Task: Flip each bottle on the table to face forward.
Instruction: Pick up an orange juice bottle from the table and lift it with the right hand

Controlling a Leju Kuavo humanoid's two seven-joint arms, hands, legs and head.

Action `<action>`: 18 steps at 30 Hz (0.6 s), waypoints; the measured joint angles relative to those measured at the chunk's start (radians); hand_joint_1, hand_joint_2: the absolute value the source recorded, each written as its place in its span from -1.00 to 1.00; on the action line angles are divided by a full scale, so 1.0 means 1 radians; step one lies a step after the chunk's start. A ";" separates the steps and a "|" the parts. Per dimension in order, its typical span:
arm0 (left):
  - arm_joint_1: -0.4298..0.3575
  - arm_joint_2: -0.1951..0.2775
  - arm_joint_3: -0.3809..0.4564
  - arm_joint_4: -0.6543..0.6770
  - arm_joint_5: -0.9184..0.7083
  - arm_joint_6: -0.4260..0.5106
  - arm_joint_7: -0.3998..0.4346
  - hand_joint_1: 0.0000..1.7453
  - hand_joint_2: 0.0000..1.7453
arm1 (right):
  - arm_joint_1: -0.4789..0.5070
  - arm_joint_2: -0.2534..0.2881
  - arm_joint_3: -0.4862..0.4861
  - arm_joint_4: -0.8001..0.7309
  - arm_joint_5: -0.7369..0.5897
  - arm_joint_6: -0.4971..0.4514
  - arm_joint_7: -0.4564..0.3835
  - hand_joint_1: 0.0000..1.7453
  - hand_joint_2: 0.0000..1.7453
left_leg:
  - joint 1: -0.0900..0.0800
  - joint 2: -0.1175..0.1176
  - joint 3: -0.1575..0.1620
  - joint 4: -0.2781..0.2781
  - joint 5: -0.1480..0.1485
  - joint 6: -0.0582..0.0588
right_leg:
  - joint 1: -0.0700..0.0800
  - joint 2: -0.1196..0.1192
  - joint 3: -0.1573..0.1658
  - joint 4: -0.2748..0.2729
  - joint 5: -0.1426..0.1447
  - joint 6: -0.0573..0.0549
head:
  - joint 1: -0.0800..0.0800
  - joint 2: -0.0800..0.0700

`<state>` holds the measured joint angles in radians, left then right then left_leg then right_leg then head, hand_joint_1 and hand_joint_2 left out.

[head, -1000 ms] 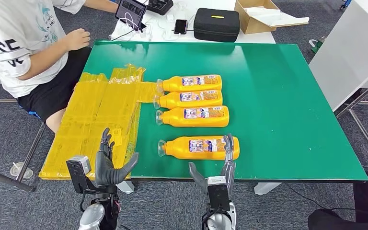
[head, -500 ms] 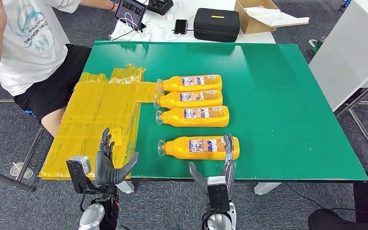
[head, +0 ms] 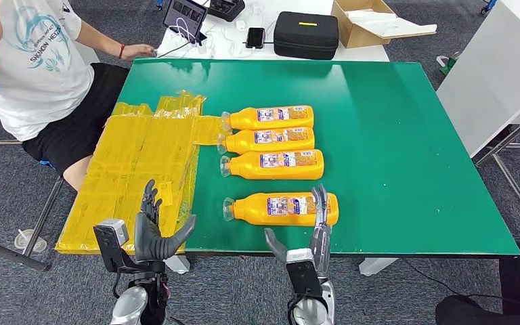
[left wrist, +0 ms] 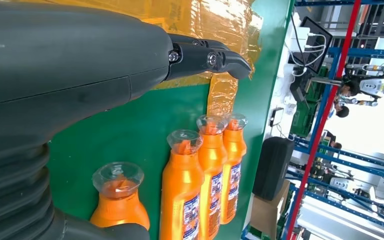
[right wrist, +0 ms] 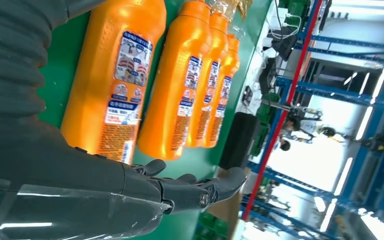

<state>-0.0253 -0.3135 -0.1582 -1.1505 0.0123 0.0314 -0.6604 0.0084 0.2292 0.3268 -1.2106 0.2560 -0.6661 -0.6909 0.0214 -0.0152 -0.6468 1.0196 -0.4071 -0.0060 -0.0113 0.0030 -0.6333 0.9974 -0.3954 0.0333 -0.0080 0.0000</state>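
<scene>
Where fingers (right wrist: 190, 187) end, shelving beyond.

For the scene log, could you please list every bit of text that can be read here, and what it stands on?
"SHANDIN HEITA", roughly, as the letters are small: printed on the seated person's white T-shirt.
Labels on the four orange plastic bottles: small print and pictures, too blurred to read, also in the right wrist view.
Black tablet screen: too small to read.

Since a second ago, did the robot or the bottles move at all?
The robot barely moved: its right hand edged slightly forward by the nearest bottle, fingers apart, holding nothing. The person at the table's far corner shifted more, raising one hand and reaching the other toward the white desk. All four bottles and the open left hand stayed put.
</scene>
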 joint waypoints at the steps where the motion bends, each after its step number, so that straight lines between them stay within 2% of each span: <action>1: -0.001 0.000 0.001 0.000 0.000 0.000 0.000 -1.00 1.00 | -0.003 -0.001 -0.008 -0.003 0.024 0.013 0.015 -1.00 1.00 | 0.000 0.000 0.000 0.000 0.000 0.000 | 0.000 0.000 0.000 0.000 0.000 0.000 | 0.000 0.000; 5: -0.008 0.000 0.004 0.000 0.000 0.001 -0.001 -1.00 1.00 | -0.037 -0.019 -0.050 -0.028 0.123 0.106 0.145 -1.00 1.00 | 0.000 0.000 0.000 0.000 0.000 0.000 | 0.000 0.000 0.000 0.000 0.000 0.000 | 0.000 0.000; 12: -0.020 0.000 0.015 0.000 -0.003 0.000 -0.001 -1.00 1.00 | -0.134 -0.084 -0.097 -0.038 0.266 0.228 0.340 -1.00 1.00 | 0.000 0.000 0.000 0.000 0.001 0.000 | 0.000 0.000 0.000 0.000 0.001 0.000 | 0.000 0.000; 15: -0.023 0.000 0.019 0.000 -0.008 -0.005 -0.002 -1.00 1.00 | -0.187 -0.128 -0.099 -0.023 0.304 0.335 0.436 -1.00 1.00 | 0.000 0.000 0.000 0.000 0.001 0.000 | 0.000 0.000 0.000 0.000 0.001 0.000 | 0.000 0.000; 18: -0.025 0.000 0.026 0.004 -0.020 -0.017 -0.007 -1.00 1.00 | -0.225 -0.164 -0.094 0.007 0.319 0.448 0.488 -1.00 1.00 | 0.000 0.000 0.000 0.000 0.001 0.000 | 0.000 0.000 0.000 0.000 0.001 0.000 | 0.000 0.000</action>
<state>-0.0507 -0.3131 -0.1319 -1.1461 -0.0080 0.0147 -0.6673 -0.2169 0.0648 0.2332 -1.2041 0.5747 -0.2178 -0.2024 0.0213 -0.0153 -0.6468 1.0199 -0.4064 -0.0058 -0.0113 0.0029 -0.6329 0.9974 -0.3948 0.0337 -0.0082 0.0001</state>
